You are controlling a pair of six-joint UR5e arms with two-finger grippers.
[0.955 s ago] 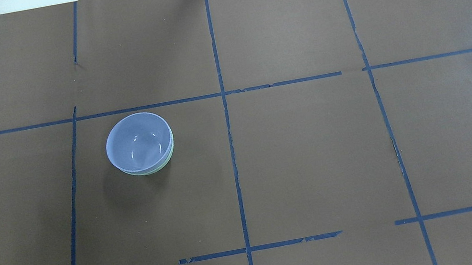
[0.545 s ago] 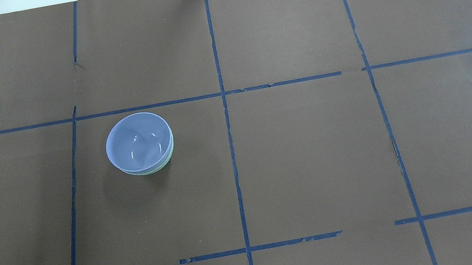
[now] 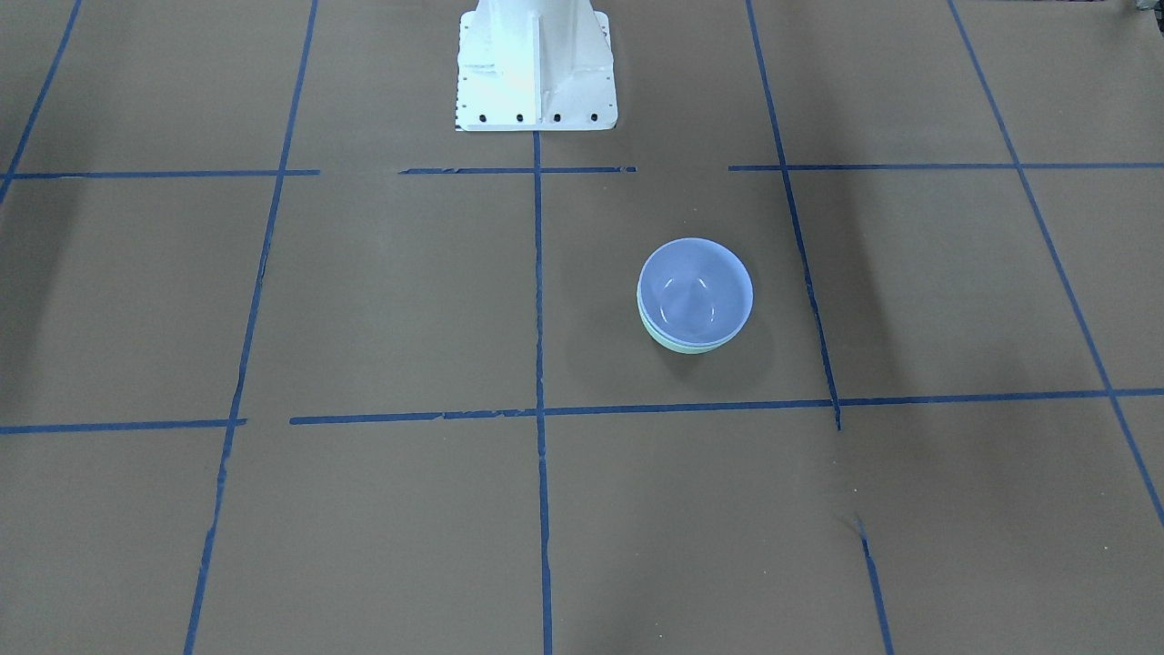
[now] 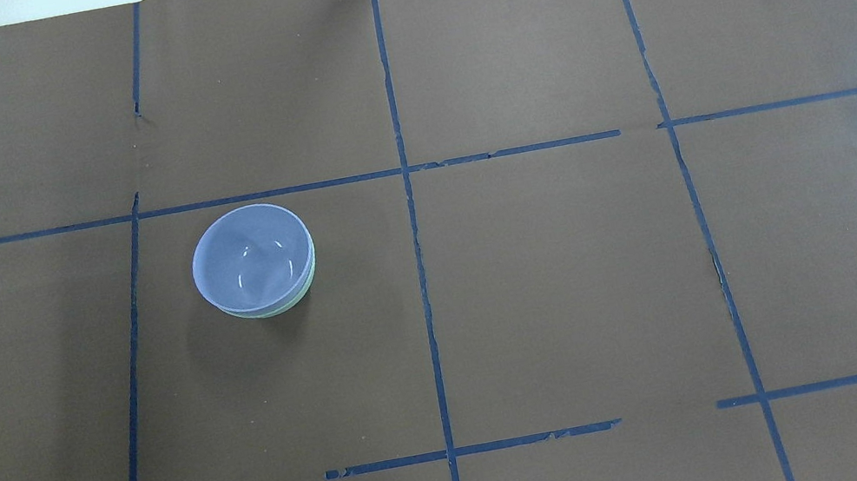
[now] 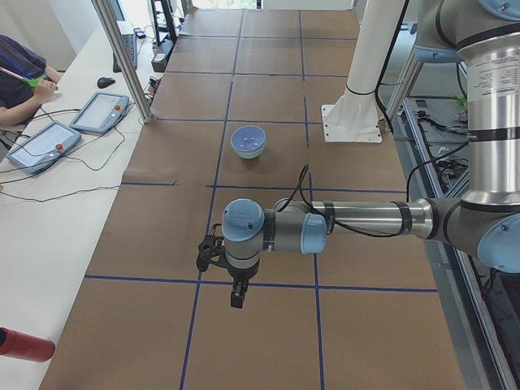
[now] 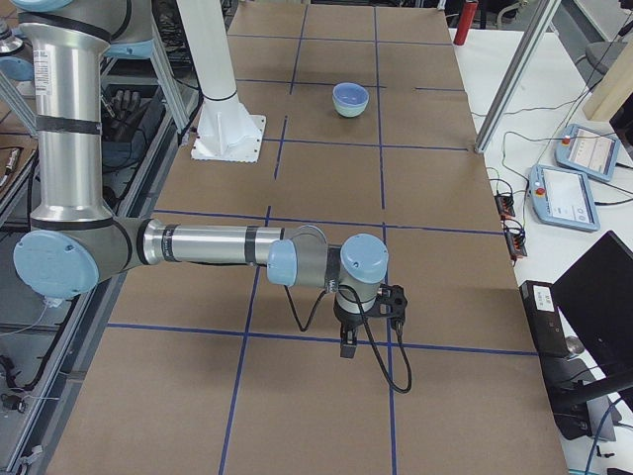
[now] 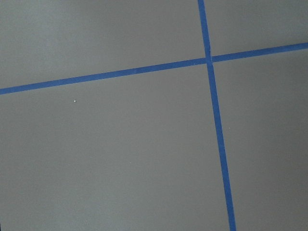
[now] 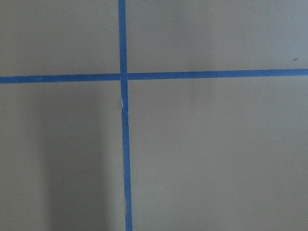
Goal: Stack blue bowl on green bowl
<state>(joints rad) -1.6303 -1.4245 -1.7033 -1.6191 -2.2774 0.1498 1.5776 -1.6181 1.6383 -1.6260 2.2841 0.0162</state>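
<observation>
The blue bowl sits nested inside the green bowl on the brown table, left of the centre line. Only a mint rim of the green bowl shows beneath it. In the front-facing view the blue bowl rests in the green bowl right of centre. No gripper is near the stack. My left gripper hangs over the table's near end in the exterior left view, far from the bowls. My right gripper hangs over the opposite end. I cannot tell whether either is open or shut.
The white robot base stands at the table's edge behind the bowls. Blue tape lines divide the brown paper. Teach pendants and an operator lie beside the table, by a metal post.
A black piece of my left gripper at the overhead view's left edge a second ago has gone out of view. The stacked bowls have not moved.
</observation>
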